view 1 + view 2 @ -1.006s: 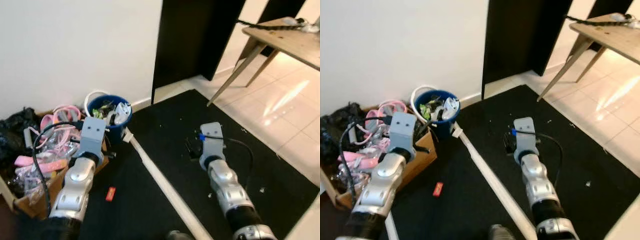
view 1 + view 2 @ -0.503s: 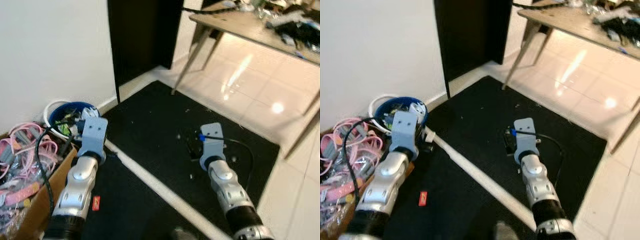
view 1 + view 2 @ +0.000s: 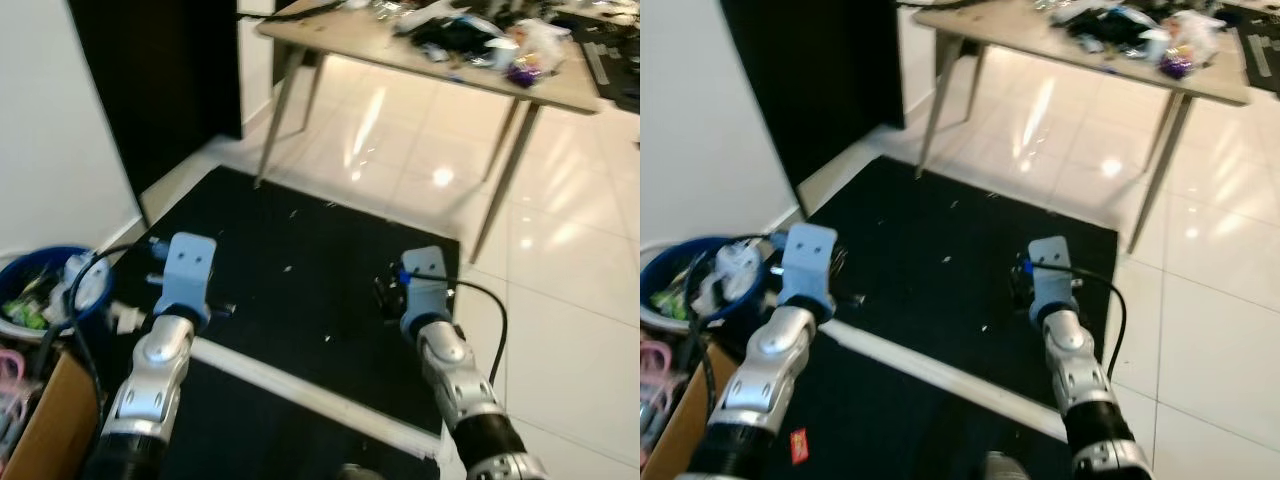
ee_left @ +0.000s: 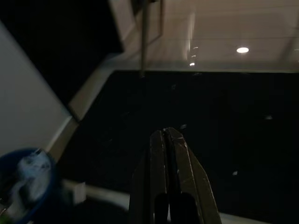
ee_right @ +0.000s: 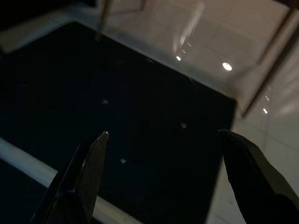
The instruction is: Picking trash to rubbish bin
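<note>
A blue rubbish bin (image 3: 40, 292) stuffed with wrappers stands at the far left against the white wall; its rim also shows in the left wrist view (image 4: 25, 184). My left gripper (image 4: 167, 138) is shut and empty, hovering over the black mat (image 3: 300, 260) a little to the right of the bin. My right gripper (image 5: 163, 134) is open with nothing between its fingers, above the mat's right part near its edge. Small white scraps (image 3: 287, 268) dot the mat. A small red piece (image 3: 798, 446) lies on the dark floor near my left arm.
A wooden table (image 3: 400, 52) piled with clutter stands ahead on glossy tiles (image 3: 570, 300), its slanted legs (image 3: 500, 185) reaching down by the mat. A white strip (image 3: 300, 385) crosses the floor in front of me. A cardboard box (image 3: 45, 425) sits at the lower left.
The camera has swung to the right: bin and box slid to the left edge and the table came into view. Both arms hold the same pose.
</note>
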`<state>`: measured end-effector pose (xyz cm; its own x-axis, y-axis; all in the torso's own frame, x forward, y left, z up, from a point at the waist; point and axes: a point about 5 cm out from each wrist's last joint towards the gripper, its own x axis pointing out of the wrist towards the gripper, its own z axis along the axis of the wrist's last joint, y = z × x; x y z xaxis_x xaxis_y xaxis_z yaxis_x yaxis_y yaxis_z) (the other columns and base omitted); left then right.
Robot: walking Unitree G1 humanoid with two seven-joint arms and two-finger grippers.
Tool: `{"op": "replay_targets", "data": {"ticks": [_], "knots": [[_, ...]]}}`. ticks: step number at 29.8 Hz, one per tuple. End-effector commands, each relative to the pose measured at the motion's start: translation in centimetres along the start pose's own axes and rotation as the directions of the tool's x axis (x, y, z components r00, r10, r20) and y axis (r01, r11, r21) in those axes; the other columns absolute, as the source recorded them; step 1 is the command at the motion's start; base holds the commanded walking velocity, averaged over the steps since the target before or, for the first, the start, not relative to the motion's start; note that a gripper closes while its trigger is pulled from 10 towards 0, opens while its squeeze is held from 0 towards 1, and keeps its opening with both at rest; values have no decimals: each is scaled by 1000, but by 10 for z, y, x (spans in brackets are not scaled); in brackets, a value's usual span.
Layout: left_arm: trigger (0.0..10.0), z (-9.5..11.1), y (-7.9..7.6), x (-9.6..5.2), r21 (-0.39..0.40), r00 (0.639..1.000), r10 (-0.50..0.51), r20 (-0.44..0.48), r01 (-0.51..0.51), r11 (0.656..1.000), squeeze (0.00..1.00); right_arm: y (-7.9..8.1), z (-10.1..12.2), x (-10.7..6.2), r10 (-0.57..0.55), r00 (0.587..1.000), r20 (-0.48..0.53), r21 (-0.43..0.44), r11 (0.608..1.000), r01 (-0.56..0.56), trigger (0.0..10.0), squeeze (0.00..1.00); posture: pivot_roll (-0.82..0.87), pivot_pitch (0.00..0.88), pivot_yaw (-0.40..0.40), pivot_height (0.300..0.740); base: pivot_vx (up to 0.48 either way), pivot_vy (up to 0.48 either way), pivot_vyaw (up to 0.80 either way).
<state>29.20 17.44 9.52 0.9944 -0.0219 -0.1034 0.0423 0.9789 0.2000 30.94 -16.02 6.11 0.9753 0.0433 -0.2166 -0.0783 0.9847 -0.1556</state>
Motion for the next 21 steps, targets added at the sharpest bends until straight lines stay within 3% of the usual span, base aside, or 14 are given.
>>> {"op": "replay_targets", "data": {"ticks": [1,21], "knots": [[10000,0,-3,0,7,1000,-10,5,10,1000,0,-1,-1,-1,-5,1000,-4,-2,1000,5,10000,0,51,21,-23,740,0,0,-800],[10000,1,-3,0,4,1000,-13,15,13,1000,0,-1,0,0,7,1000,4,-13,1000,-7,10000,0,50,13,-29,740,0,0,-800]]}}
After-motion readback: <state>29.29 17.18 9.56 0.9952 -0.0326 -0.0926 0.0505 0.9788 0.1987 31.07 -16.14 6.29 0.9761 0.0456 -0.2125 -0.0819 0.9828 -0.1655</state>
